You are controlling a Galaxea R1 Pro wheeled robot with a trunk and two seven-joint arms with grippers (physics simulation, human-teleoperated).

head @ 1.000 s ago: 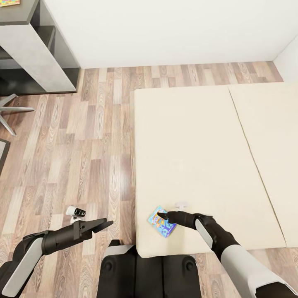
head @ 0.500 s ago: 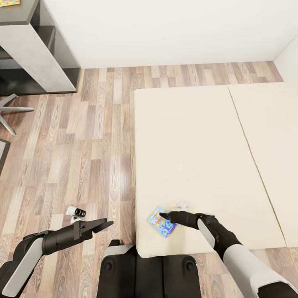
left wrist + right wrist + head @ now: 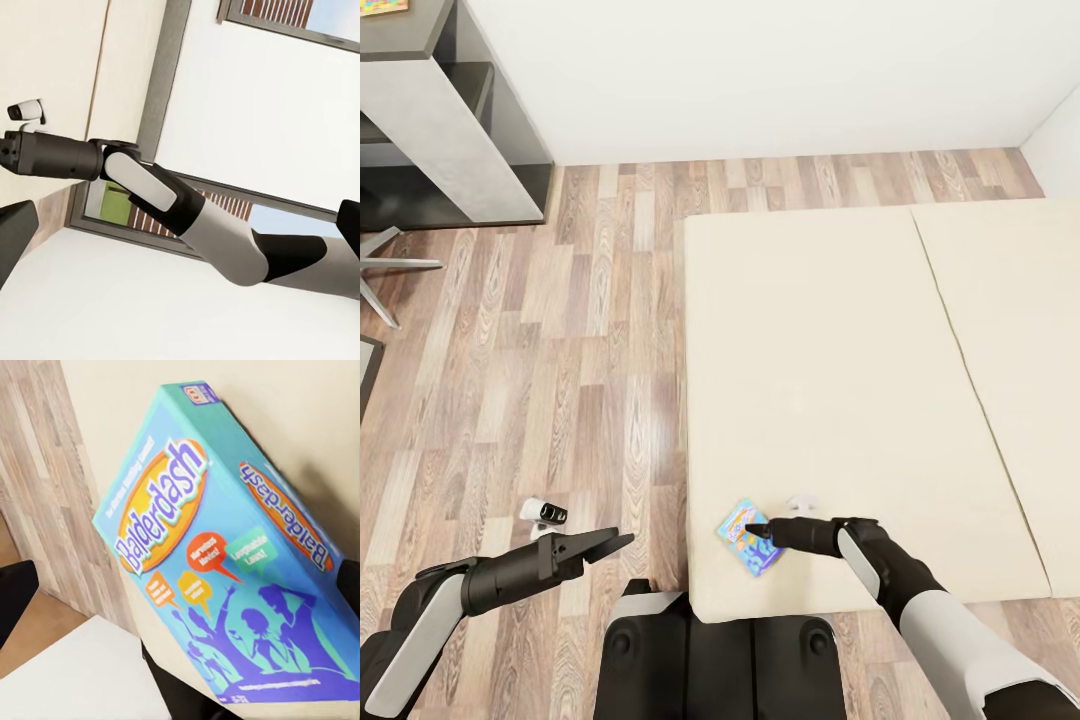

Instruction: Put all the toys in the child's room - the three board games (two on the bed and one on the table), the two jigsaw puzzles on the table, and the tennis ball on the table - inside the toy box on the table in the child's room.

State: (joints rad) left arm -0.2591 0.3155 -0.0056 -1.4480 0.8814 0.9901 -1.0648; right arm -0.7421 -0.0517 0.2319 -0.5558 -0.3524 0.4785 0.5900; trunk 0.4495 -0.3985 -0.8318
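From the head camera, the blue board game [image 3: 751,536] is lying flat on the bed [image 3: 830,380] near its front left corner. The right gripper [image 3: 758,530] is resting over the game's top, its tips crossing the lid; whether its fingers are apart is unclear here. The left gripper [image 3: 612,542] is hanging above the wood floor [image 3: 560,350], well apart from the game, its spread unclear.

Through the right wrist camera, the Balderdash box [image 3: 225,555] is sitting between two widely parted dark fingers [image 3: 15,607], neither pressing it.
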